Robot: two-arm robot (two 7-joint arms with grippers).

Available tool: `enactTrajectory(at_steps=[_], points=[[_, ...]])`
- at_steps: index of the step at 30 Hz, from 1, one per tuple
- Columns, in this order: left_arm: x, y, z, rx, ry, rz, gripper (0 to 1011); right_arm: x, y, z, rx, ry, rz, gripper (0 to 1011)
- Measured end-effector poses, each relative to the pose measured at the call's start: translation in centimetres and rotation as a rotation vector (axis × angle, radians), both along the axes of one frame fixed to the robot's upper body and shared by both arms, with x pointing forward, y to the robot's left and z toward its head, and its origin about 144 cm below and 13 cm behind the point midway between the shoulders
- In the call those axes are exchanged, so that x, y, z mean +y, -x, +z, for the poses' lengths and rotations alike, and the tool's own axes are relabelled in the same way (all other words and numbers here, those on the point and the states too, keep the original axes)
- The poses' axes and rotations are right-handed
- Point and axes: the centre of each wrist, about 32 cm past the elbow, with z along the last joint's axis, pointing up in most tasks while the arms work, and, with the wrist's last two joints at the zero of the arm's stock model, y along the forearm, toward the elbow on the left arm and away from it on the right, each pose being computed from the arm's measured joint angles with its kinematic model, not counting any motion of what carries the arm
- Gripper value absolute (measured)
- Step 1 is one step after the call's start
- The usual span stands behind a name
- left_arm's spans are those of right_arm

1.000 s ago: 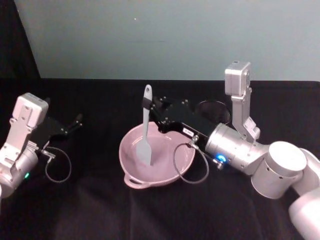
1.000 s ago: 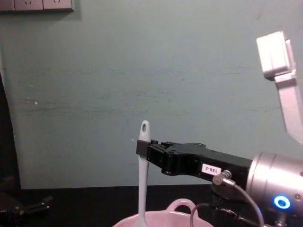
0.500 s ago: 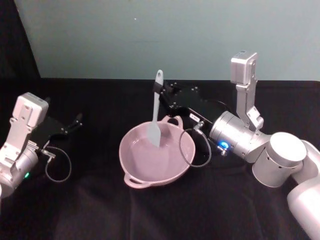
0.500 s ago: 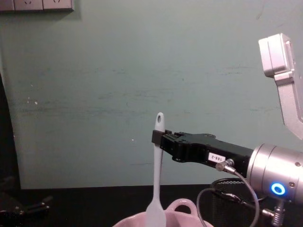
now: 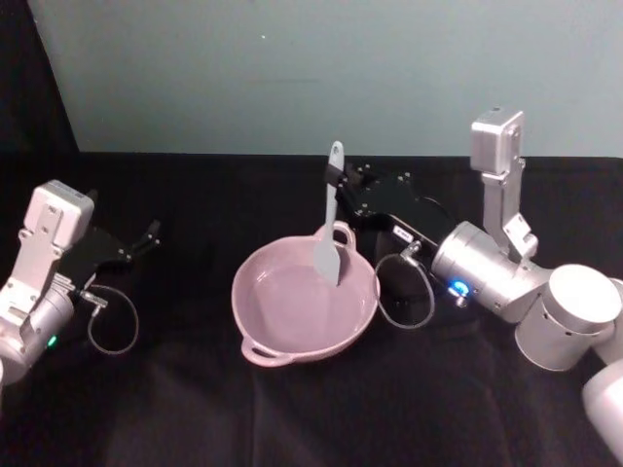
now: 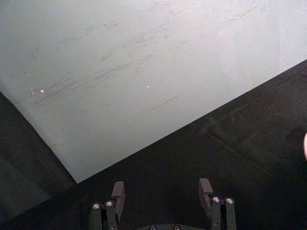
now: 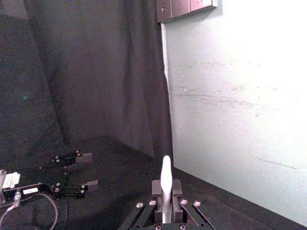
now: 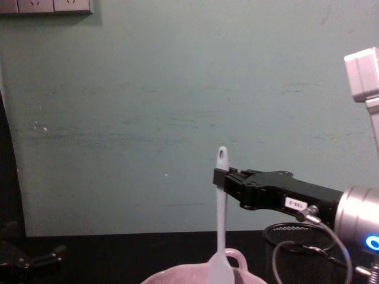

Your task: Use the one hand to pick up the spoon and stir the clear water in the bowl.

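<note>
Right end effector (image 5: 337,179) pinching upright spoon (image 5: 329,230), scoop in bowl (image 5: 290,352); left end effector (image 6: 162,188) spread.

We see a glossy pale pink bowl (image 5: 282,306), a slim matt white plastic spoon (image 5: 330,224), and matt black cloth over the worktop (image 5: 175,389).

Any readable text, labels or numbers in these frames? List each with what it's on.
White label on the right gripper: a short run of dark characters, too small to read.
Spoon: no text.
Pink bowl: no text.
Nothing else legible.
</note>
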Motion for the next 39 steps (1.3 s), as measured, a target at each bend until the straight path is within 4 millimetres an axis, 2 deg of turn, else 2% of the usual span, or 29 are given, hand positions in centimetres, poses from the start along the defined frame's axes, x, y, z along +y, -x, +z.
enactTrajectory(at_steps=[9, 19, 29, 39], points=[[0.0, 0.0, 0.0, 0.0, 0.0, 0.0, 1011, -0.8, 1.6, 0.1, 0.021, 0.007, 0.021, 122], [0.0, 0.0, 0.0, 0.0, 0.0, 0.0, 1011, 0.3, 3.2, -0.2, 0.054, -0.006, 0.098, 122], [0.0, 0.0, 0.0, 0.0, 0.0, 0.0, 1011, 2.5, 1.9, -0.3, 0.06, -0.045, 0.122, 122], [0.0, 0.0, 0.0, 0.0, 0.0, 0.0, 1011, 3.1, 0.5, -0.8, 0.043, -0.052, 0.079, 122]])
